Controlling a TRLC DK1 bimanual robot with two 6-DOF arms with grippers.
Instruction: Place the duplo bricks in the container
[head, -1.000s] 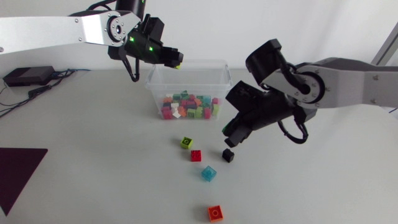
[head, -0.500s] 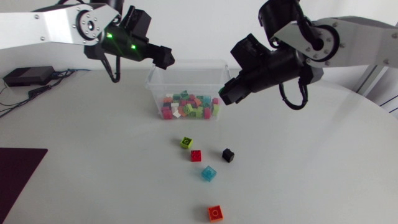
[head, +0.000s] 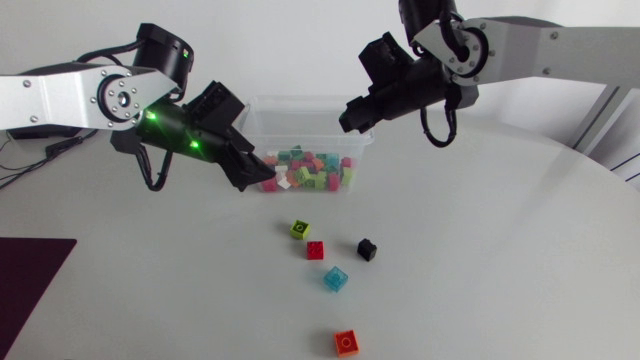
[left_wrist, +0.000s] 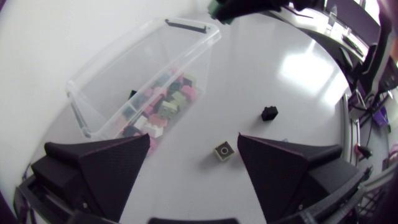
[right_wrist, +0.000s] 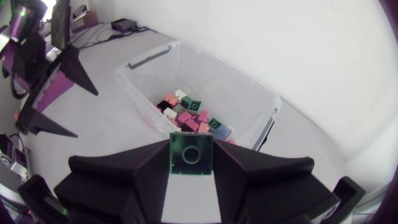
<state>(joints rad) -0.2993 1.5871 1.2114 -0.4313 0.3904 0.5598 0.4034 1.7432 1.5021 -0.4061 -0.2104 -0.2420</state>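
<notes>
**Five loose bricks on table, one green brick clamped in right claw by the container**

Clear plastic container (head: 300, 112) sits toward the far middle of the table (head: 500, 250). A mixed pile of bricks (head: 305, 170) covers its floor: pink, green, white and red.

The green brick (right_wrist: 190, 158) is pinched between both fingers of the right gripper (head: 352, 115), hollow underside facing the wrist camera. The fingers stand only as far apart as the brick is wide. This gripper is up by the container's right end. In the right wrist view the open container lies just ahead of the held brick.

Left gripper (left_wrist: 194, 138) is spread wide with nothing between its fingers. In the head view it is at the container's front left corner. In the left wrist view the container lies ahead of it, beside one finger.

Loose on the table in front of the container:
- yellow-green brick (head: 300, 229), nearest the container and lying ahead of the open left fingers in the left wrist view
- red brick (head: 315, 250), just beside the yellow-green one on the near side
- black brick (head: 367, 249), to the right of the red one and apart from it
- translucent teal brick (head: 335, 279), nearer the front
- orange brick (head: 346, 342), closest to the front edge and apart from the others

A dark purple mat (head: 25, 275) lies at the table's left edge, well apart from the bricks.
</notes>
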